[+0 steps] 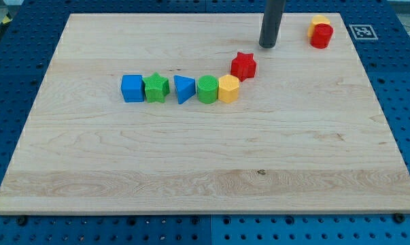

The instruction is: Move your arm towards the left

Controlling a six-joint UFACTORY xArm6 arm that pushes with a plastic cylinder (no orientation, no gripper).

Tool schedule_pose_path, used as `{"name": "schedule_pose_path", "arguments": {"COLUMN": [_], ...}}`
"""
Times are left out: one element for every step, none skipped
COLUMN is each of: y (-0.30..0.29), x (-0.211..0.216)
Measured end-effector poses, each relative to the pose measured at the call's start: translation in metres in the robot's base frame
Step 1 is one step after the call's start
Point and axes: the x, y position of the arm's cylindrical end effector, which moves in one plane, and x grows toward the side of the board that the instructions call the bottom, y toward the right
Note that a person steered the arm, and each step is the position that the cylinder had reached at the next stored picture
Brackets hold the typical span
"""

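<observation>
Arm's rod, no claw on it and holding nothing: my tip [268, 45] rests on tabletop [191, 170] near the view's top, just right of and above red star [243, 65].

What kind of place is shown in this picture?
Probably a robotics lab bench. A wooden board lies on a blue perforated surface, a printed marker tag sits at the board's corner, and my tip stands just beyond and to the right of the red star block.
</observation>
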Motion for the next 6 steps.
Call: {"name": "schedule_pose_path", "arguments": {"y": [0.0, -0.046, -0.095, -0.148, -0.206, -0.249], "x": [0.007, -0.046, -0.06, -0.052, -0.044, -0.034]}}
